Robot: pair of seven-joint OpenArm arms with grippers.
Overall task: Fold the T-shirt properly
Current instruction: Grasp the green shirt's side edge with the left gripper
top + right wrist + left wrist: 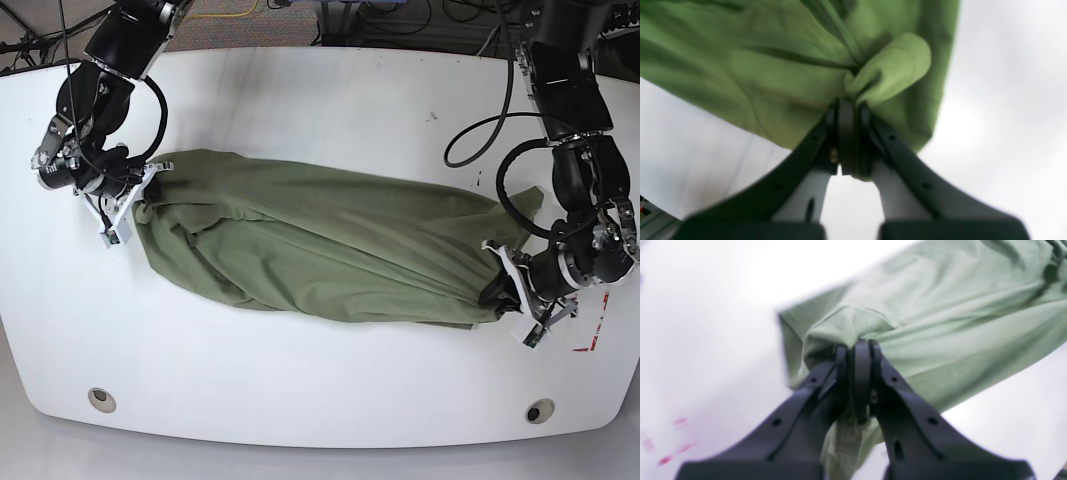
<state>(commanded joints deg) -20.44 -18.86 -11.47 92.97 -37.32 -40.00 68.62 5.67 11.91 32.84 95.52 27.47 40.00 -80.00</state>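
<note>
The olive-green T-shirt point(320, 250) lies stretched across the white table point(320, 110) in a long, wrinkled band between the two arms. My left gripper point(858, 351) is shut on a bunched corner of the T-shirt point(940, 306); in the base view the left gripper point(497, 291) sits at the cloth's right end. My right gripper point(848, 110) is shut on a folded lump of the T-shirt point(773, 66); in the base view the right gripper point(140, 200) holds the cloth's left end. Both views are blurred. The neck and sleeves are hidden in the folds.
Red tape marks point(590, 340) lie on the table near its right edge, close to the left arm. Two round holes point(99, 399) point(540, 411) sit near the front edge. Cables point(480, 130) hang over the back right of the table.
</note>
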